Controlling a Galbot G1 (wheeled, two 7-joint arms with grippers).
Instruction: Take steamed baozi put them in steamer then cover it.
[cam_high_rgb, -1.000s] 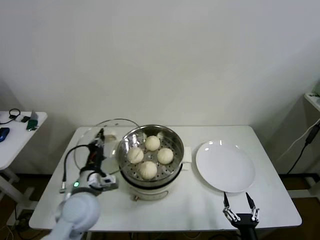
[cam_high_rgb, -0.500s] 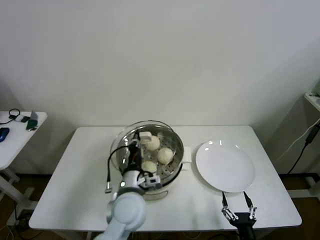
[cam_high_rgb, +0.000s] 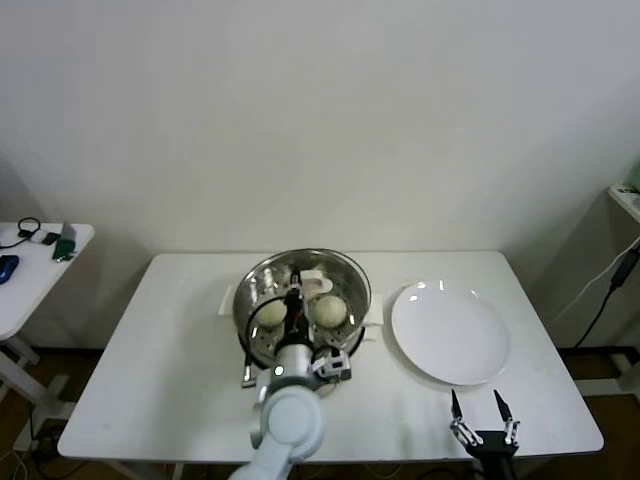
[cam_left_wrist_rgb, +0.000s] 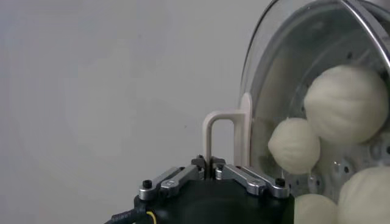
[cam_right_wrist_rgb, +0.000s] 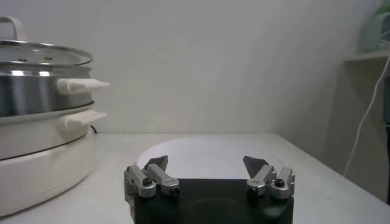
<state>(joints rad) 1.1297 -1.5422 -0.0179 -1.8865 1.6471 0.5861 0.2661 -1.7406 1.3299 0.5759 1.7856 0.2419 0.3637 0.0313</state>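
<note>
The steamer stands on its cream pot base mid-table. The clear glass cover lies over it, level on the rim in the right wrist view. My left gripper is above the steamer, shut on the cover's cream handle. Two baozi show through the glass in the head view; my arm hides the rest. Four baozi show in the left wrist view. My right gripper is open and empty at the table's front right.
An empty flat white plate lies right of the steamer, just beyond my right gripper. A small side table with small items stands far left. A shelf is at the far right.
My left gripper has carried the cover from the table left of the steamer rightward to over the steamer. The right arm has moved down slightly.
</note>
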